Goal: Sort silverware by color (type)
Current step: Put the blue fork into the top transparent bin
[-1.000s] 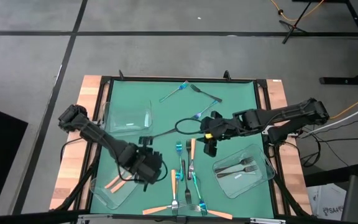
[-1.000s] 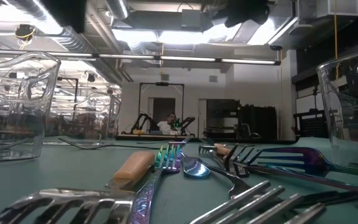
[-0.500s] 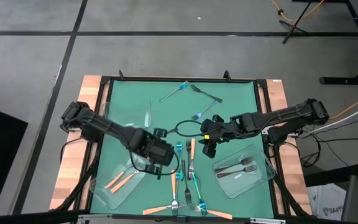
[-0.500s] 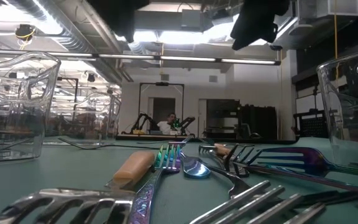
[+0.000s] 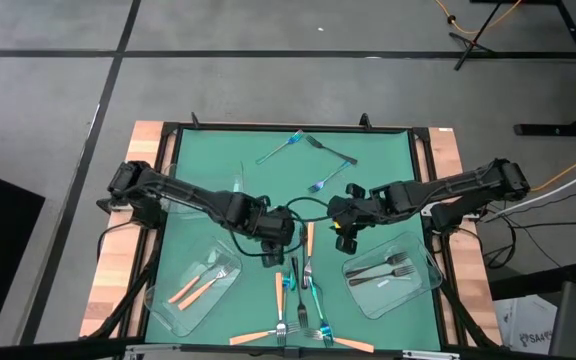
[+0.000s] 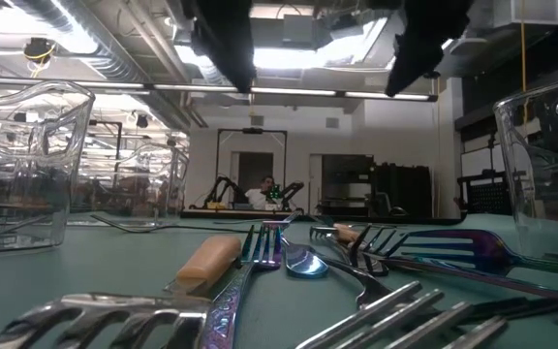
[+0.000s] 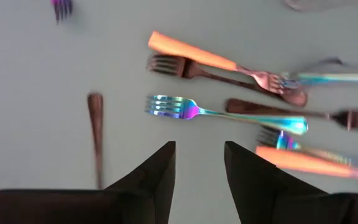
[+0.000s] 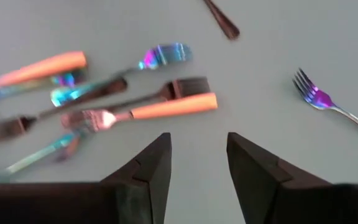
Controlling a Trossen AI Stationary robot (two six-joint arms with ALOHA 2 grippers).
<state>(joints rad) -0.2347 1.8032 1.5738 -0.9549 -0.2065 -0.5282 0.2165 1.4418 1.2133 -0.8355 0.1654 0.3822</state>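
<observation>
Both my grippers hang open and hold nothing. They are above a loose pile of silverware (image 5: 303, 290) lying flat on the green mat, near its middle front. My left gripper (image 5: 273, 252) is over the pile's left side. Its wrist view shows a blue-teal fork (image 7: 222, 114), an orange-handled fork (image 7: 194, 53) and a dark handle (image 7: 95, 134) below the fingers (image 7: 160, 168). My right gripper (image 5: 343, 238) is over the pile's far right, above an orange-handled fork (image 8: 166, 107). In the low view both the left gripper (image 6: 223, 44) and the right gripper (image 6: 424, 44) are high above the forks.
A clear tray (image 5: 168, 308) at the near left holds two orange-handled forks. A clear tray (image 5: 428, 285) at the near right holds two dark forks. Another clear tray (image 5: 208, 185) stands at the far left. Three forks (image 5: 313, 150) lie toward the far edge. A black cable (image 5: 298, 205) loops between the arms.
My left gripper has swung from above the near-left tray toward the table's right, to the left side of the middle pile, and its wrist has rolled. My right gripper has sunk a little over the pile. Both have stayed open.
</observation>
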